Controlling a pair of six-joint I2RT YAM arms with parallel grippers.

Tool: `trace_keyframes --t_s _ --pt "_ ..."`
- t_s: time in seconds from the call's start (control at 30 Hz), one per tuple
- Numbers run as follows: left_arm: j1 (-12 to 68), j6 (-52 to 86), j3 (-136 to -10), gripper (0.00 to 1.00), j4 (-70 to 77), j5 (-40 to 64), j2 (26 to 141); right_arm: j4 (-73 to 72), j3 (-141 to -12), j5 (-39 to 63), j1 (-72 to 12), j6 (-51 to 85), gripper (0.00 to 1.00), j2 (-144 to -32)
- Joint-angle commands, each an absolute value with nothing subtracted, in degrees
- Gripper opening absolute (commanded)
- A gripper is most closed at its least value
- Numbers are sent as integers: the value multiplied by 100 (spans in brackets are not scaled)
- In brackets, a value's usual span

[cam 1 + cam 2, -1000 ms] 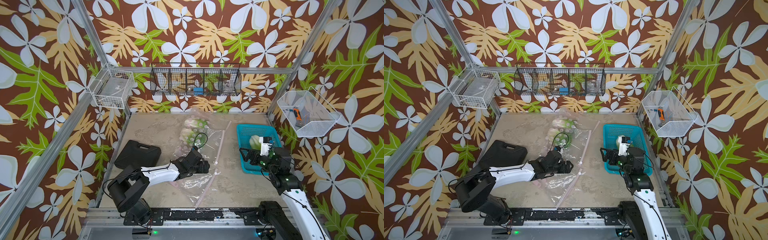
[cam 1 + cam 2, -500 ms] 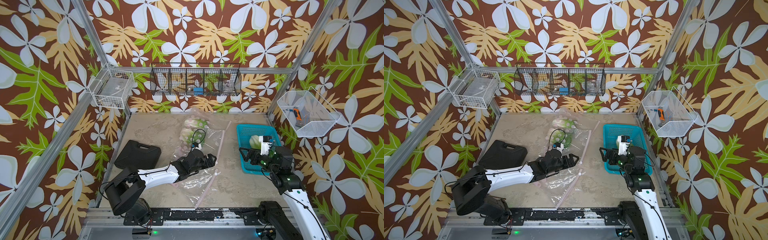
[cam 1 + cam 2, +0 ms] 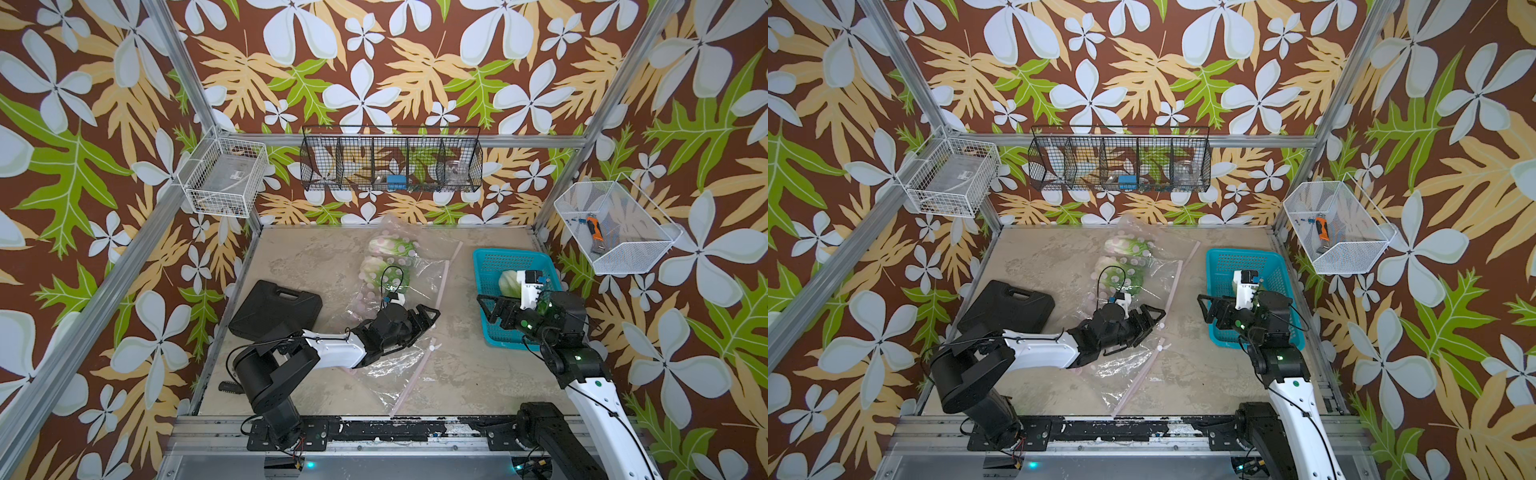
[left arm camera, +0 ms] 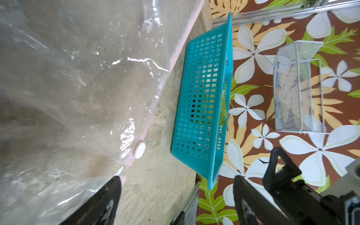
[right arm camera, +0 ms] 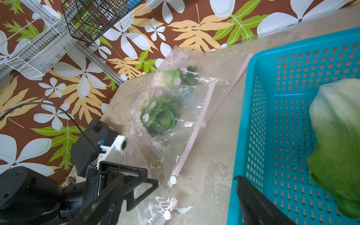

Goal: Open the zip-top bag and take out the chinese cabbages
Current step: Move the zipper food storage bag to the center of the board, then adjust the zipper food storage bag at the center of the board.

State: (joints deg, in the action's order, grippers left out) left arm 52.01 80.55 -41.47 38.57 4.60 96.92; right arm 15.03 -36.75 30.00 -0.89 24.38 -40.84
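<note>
The clear zip-top bag (image 3: 409, 291) with pink dots and pink zip strips lies mid-table, its two strips apart at the far end. Two chinese cabbages (image 3: 392, 247) (image 3: 376, 268) lie inside it toward the back wall, also seen in the right wrist view (image 5: 161, 116) (image 5: 175, 76). A third cabbage (image 3: 508, 282) (image 5: 337, 136) rests in the teal basket (image 3: 490, 257). My left gripper (image 3: 428, 318) (image 4: 177, 187) stands open over the bag's near part by the zip strip, holding nothing. My right gripper (image 3: 494, 309) (image 5: 179, 191) is open over the middle of the basket's left rim, empty.
A black case (image 3: 276, 309) lies left of the bag. Wire baskets hang on the walls: white (image 3: 224, 180) at the left, black (image 3: 390, 164) at the back, white mesh (image 3: 615, 228) with an orange tool at the right. The teal basket's wall (image 4: 204, 97) is close to the left gripper.
My left gripper has slid to the right across the bag toward the zip strip and turned markedly. The right arm has barely moved.
</note>
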Motion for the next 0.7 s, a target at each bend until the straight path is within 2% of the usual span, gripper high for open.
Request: trace_keyframes --t_s 0.0,0.07,0.13,0.47,0.67 --pt "5206 8870 -4000 83 4776 483 9918 1424 -3697 3049 -94 2432 88 -4100" --pt "5202 9214 -3907 76 5234 459 10098 1463 -3737 3091 -101 2441 87 -4131" --pt "5206 9391 -3914 74 5351 417 10223 1485 -3783 3086 -100 2441 86 -4116" --pt "5203 9761 -3990 66 5598 306 10659 1519 -3968 3107 -99 2452 86 -4146" --pt "5211 9785 -3827 66 5539 205 10646 1547 -3999 3120 -108 2434 85 -4179"
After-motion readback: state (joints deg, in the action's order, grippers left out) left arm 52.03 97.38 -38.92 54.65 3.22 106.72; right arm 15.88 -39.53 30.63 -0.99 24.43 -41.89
